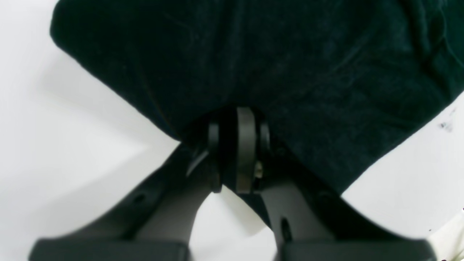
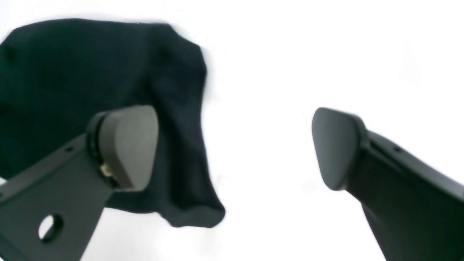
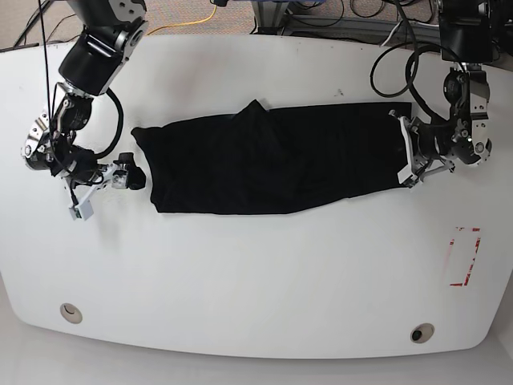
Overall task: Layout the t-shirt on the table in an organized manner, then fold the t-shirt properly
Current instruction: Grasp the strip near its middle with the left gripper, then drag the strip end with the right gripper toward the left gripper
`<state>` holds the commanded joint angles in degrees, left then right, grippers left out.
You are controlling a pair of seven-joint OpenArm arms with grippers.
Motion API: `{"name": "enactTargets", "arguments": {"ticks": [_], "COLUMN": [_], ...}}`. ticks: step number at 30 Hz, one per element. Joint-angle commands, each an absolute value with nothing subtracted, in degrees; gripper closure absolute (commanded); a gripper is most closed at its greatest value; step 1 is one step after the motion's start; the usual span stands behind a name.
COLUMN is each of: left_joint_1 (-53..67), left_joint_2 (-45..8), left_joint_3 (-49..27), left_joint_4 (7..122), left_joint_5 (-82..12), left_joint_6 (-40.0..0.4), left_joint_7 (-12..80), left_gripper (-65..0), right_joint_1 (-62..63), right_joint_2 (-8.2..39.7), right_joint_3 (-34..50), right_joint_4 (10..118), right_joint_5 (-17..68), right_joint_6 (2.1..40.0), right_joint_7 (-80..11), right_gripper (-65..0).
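The t-shirt (image 3: 272,160) lies stretched lengthwise across the middle of the table (image 3: 256,273). The left gripper (image 1: 237,145) has its fingers pinched closed on the t-shirt's edge. The right gripper (image 2: 232,148) hovers beside the t-shirt's opposite end, fingers spread wide, holding nothing.

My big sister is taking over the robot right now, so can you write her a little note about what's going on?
Left gripper: shut on the edge of the soft black short-sleeved t-shirt.
Right gripper: open, holding nothing, beside the shirt's other end, over bare table.
The shirt lies stretched lengthwise across the middle of the big white smooth table, partly doubled over and wrinkly.
Done: shirt roughly spread out in a long band.
Left: smooth it flat and tidy, then fold it properly.
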<state>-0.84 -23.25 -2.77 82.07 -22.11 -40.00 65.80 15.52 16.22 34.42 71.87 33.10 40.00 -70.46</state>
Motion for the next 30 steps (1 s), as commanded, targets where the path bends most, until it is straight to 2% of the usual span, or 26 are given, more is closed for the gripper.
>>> {"name": "enactTargets", "arguments": {"ticks": [6, 10, 16, 22, 29, 30], "left_joint_1": [-0.84, -0.84, -0.84, -0.84, -0.84, -0.84], "left_joint_2": [-23.25, -23.25, -23.25, -23.25, -23.25, -23.25], "left_joint_3": [-2.77, -2.77, -2.77, -2.77, -2.77, -2.77], "left_joint_4": [82.24, 82.24, 82.24, 82.24, 82.24, 82.24], "left_joint_5": [-22.11, -22.11, -22.11, -22.11, -22.11, -22.11], "left_joint_6": [-40.00, -40.00, -40.00, -40.00, -40.00, -40.00], "left_joint_7": [65.80, 65.80, 65.80, 65.80, 65.80, 65.80], "left_gripper": [-5.4, -5.4, -5.4, -5.4, -5.4, -5.4], "right_joint_1": [15.43, 15.34, 14.11, 13.67, 12.97, 12.88], "right_joint_2": [16.48, 13.58, 9.54, 5.14, 4.09, 4.09], "right_joint_3": [34.15, 33.71, 27.30, 26.51, 24.31, 23.96], "right_joint_4": [65.80, 66.24, 69.93, 71.16, 71.25, 71.34], "right_joint_5": [36.70, 36.53, 36.97, 36.44, 36.44, 36.62], "right_joint_6": [40.00, 40.00, 40.00, 40.00, 40.00, 40.00], "right_joint_7": [-70.02, -70.46, -70.46, -70.46, -69.93, -69.49], "right_gripper": [-65.0, -65.0, -65.0, -65.0, -65.0, -62.8]}}
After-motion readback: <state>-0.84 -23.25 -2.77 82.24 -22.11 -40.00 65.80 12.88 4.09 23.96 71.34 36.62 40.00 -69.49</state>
